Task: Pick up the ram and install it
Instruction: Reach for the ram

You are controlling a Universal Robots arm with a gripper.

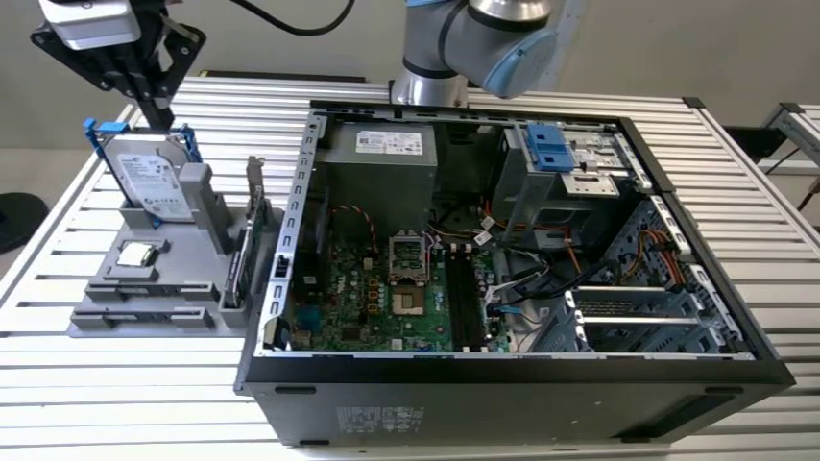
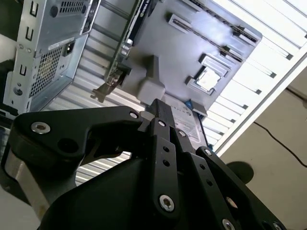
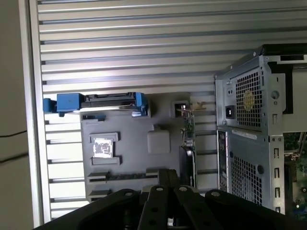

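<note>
My hand (image 1: 160, 119) hangs clenched on nothing, its tips pressed together in the first wrist view (image 3: 168, 173); it sits just above the upright silver hard drive with blue brackets (image 1: 144, 178), at the far end of the grey moulded parts holder (image 1: 96, 322) on the white slatted tabletop (image 1: 129, 384). The ram (image 1: 152, 287) is the long narrow dark stick set on edge in a slot near the holder's front end; it shows as a thin dark line (image 3: 122, 176), and I cannot make out its chips or label; it is apart from my hand. The small square silver processor chip (image 1: 137, 254) lies between the drive and the ram. The open black computer case (image 1: 513, 384) stands just beside the holder, on the exterior view's right; its green motherboard (image 1: 372, 307) faces up.
</note>
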